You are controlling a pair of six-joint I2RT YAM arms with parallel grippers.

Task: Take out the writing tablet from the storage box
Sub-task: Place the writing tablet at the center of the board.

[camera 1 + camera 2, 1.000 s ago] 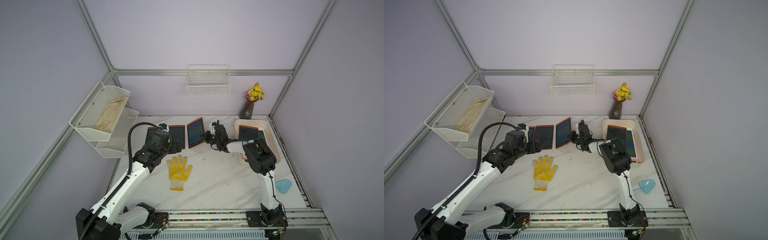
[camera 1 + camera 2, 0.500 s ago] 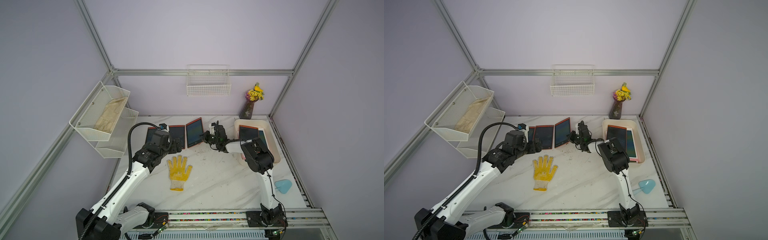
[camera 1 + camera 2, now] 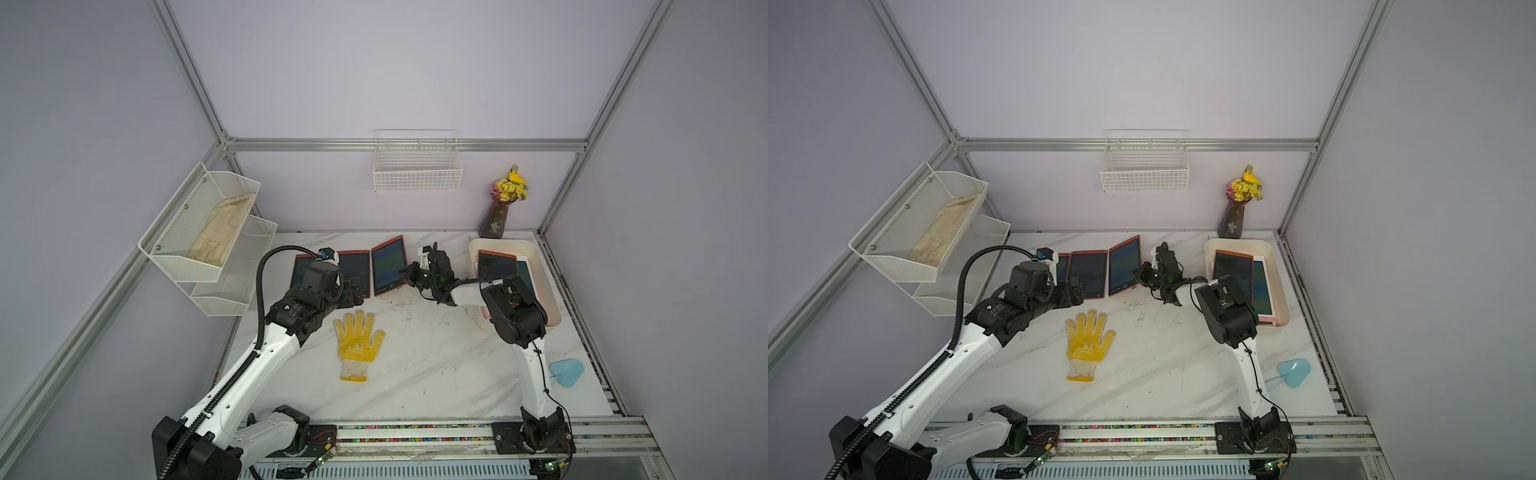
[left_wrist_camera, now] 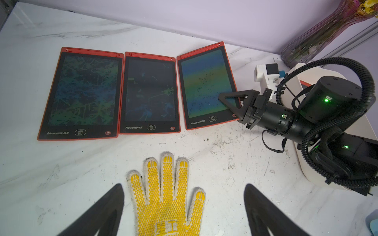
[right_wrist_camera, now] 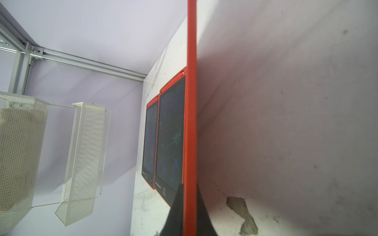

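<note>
Hardly anything has been moved: the red-framed writing tablet (image 3: 389, 266), at nine o'clock of the cream plastic storage box (image 3: 542, 270), is kept pinched by the right gripper (image 4: 232, 103); release is judged pending.

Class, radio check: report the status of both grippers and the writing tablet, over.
Left gripper open above yellow glove. Right gripper shut on writing tablet, at its edge; tablet tilted, outside storage box. Other tablets lie in box. Nothing blocking.

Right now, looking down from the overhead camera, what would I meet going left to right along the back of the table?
In a top view: white mesh shelf → writing tablet lying flat → tilted writing tablet → right gripper clamped on its edge → storage box.
</note>
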